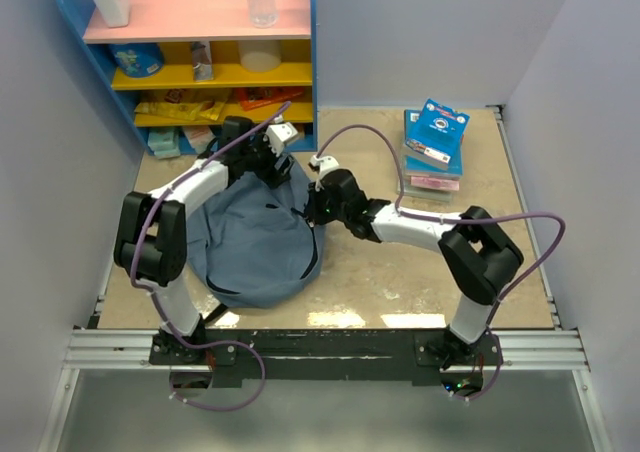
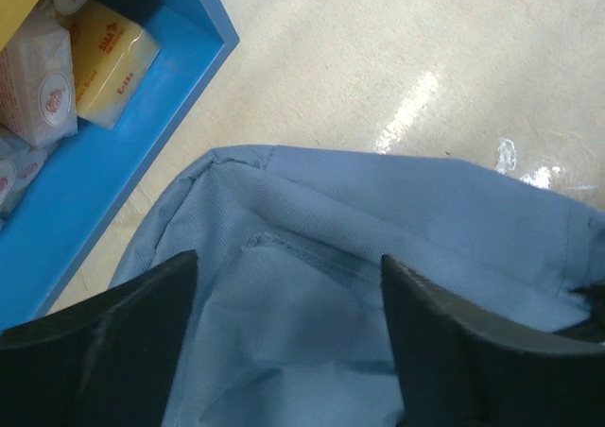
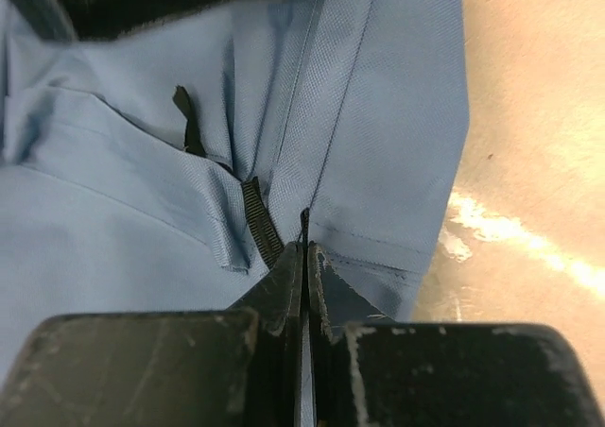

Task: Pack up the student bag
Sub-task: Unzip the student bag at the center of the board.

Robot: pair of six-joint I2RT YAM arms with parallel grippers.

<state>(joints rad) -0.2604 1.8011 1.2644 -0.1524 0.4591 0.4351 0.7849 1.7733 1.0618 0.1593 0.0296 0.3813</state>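
Right tool (image 3: 304, 246) shut, apparently pinching student bag (image 3: 142, 210)

The student bag (image 3: 142, 219) is matt, finely woven cloth; the table (image 2: 378, 59) beneath is smooth and glossy.

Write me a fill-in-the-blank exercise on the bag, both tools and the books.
1. The student bag lying on the table is slate-____ in colour.
2. The left tool stands ____ over the bag's fabric.
3. The right tool is ____, its tips at the bag's edge.
4. Seen from the top camera, the stack of books sits at the table's far ____ corner.

Missing words: blue; open; shut; right.
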